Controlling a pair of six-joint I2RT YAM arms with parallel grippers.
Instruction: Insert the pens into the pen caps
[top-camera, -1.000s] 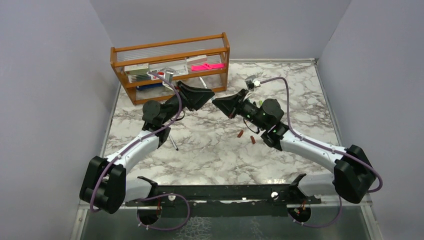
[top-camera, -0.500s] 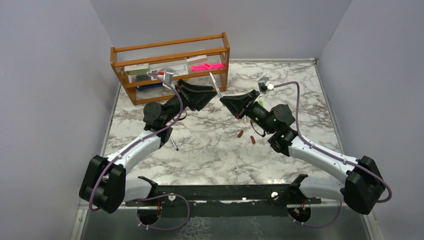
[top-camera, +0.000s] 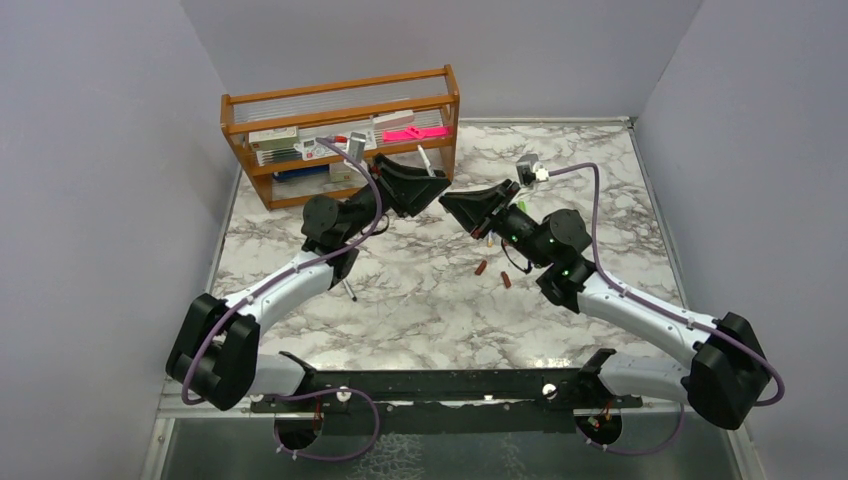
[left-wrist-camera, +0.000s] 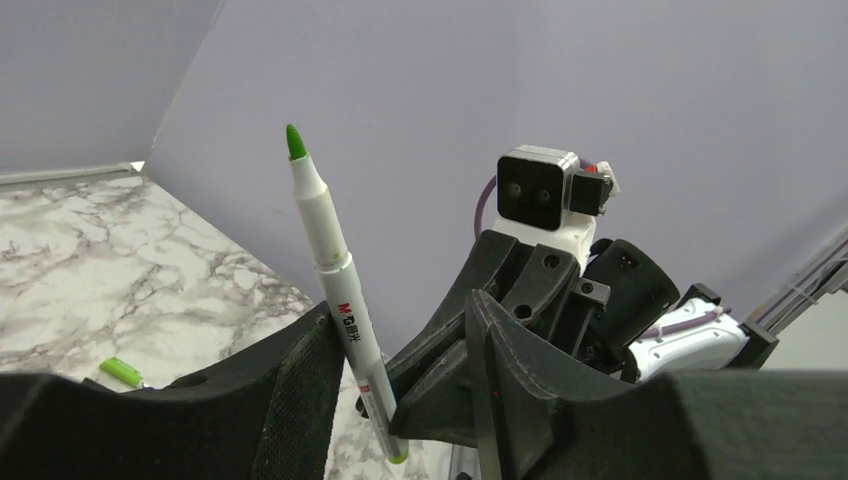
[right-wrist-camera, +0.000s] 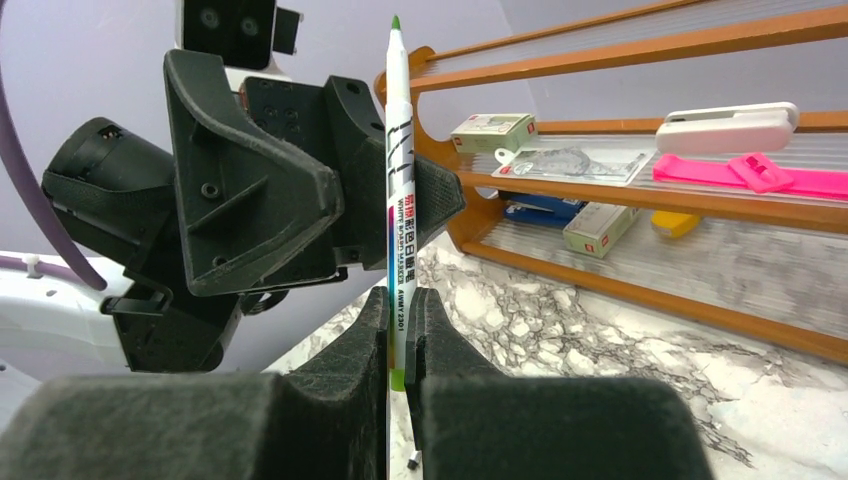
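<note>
A white pen with a green tip stands upright in my right gripper, which is shut on its lower barrel. In the left wrist view the same pen leans against one finger of my left gripper. That gripper is open, with a wide gap to its other finger. From above, the two grippers meet nose to nose, left gripper and right gripper, with the pen sticking up between them. A green pen cap lies on the marble. Two dark red caps lie under the right arm.
A wooden shelf rack with boxes, a pink item and a white stapler stands at the back left, close behind the grippers. A thin light grey stick pen lies beside the left forearm. Grey walls enclose the marble table.
The left arm has moved right and forward, bringing its open jaws around the pen. The right gripper first lifted back and right with the pen and has held still for the last half second.
</note>
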